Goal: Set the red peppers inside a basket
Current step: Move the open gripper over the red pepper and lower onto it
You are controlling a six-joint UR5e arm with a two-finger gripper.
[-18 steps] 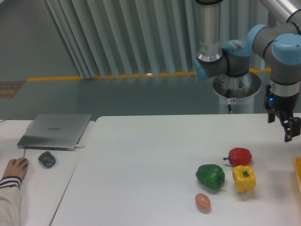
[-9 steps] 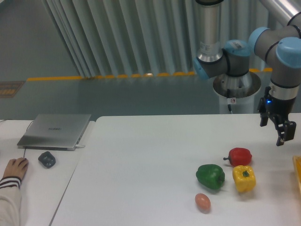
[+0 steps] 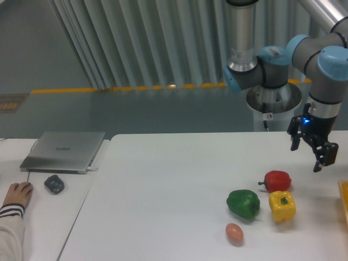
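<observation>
1. At the right side of the scene, gripper (image 3: 308,154): black two-finger unit on the grey and blue arm, hanging above the table; fingers (image 3: 319,161) spread apart, nothing between them
2. Red pepper (image 3: 278,180): glossy, short dark stem toward its left, lying on the white table (image 3: 163,190) below and to the left of the gripper, apart from it
3. Yellow pepper (image 3: 281,205): just in front of the red pepper, touching or almost touching it; exact contact cannot be told
4. Green pepper (image 3: 243,203): just beside the yellow pepper on its left
5. Egg-shaped orange-brown item (image 3: 234,233): near the front edge, in front of the green pepper, apart from it
6. Basket (image 3: 344,197): narrow orange-yellow sliver at the right border of the view, well clear of the red pepper; most of it cut off
7. Closed silver laptop (image 3: 64,150): far left, on a separate white surface
8. Small dark grey object (image 3: 54,184): in front of the laptop; kind unclear
9. Person's hand (image 3: 16,194): at the left border, resting flat, striped cuff visible
</observation>
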